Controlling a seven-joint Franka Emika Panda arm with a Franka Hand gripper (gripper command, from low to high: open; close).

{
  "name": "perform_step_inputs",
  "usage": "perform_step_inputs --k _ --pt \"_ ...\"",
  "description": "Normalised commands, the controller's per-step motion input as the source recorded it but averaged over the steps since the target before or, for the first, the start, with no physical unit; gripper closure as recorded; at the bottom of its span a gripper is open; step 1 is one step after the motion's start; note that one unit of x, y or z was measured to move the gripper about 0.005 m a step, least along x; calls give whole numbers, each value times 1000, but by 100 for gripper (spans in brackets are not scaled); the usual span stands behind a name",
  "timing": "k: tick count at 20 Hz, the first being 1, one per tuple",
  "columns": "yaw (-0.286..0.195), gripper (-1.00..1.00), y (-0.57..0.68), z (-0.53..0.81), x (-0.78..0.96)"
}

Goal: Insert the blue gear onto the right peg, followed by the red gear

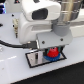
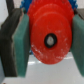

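Observation:
In the exterior view my gripper (image 1: 51, 51) hangs over the white plate with black border (image 1: 35, 60). The red gear (image 1: 52, 52) sits between the fingers, right above the blue gear (image 1: 52, 57), which lies on the plate. In the wrist view the red gear (image 2: 48, 38) fills the frame, with its dark centre hole showing. A sliver of the blue gear (image 2: 30, 3) shows behind it. The teal finger pads (image 2: 22, 44) press against the red gear's sides. The right peg is hidden by the gears and the gripper.
The arm's white body (image 1: 45, 20) looms over the plate. A black cable (image 1: 12, 45) runs along the white table at the exterior view's left. A dark area (image 1: 4, 12) lies at the lower right.

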Motion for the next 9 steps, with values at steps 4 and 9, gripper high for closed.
perform_step_inputs --k 4,9 --pt "0 -100 29 396 9" --pt "0 -100 76 514 2"
